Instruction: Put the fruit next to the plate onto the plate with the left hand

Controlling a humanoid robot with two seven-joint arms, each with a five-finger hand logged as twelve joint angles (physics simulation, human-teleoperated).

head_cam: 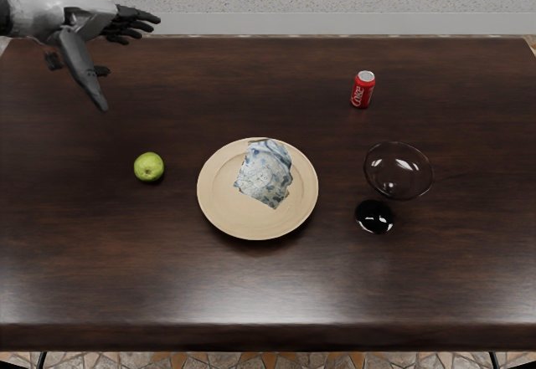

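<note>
While the left hand (96,28) hangs over the far left corner of the table (251,294), it grips nothing. Fingers are spread and loose, dark tips pointing along the back edge, one digit angled down toward the wood. Can't tell from here whether it touches the surface.

The apple (149,166) is green and sits on the table, well apart from the hand, toward the near edge and slightly right of it. Bare wood runs between hand and apple. It's not on the plate (219,203): it sits left of the rim with a strip of wood between.

The plate is tan and round, further right of the hand than the apple. A crumpled blue-and-white packet (266,172) takes its middle and right part. The plate's left and near parts are bare.

Furthest right from the hand:
- red can (362,89), upright
- clear glass bowl (398,170)
- small black cup (374,216) at the bowl's near rim, touching or just beside, can't tell which

Wide bare strips run along the near and left edges.

Writing: white script runs up the can and looks like Coca-Cola lettering, too small to read for sure. Packet print is unreadable.
</note>
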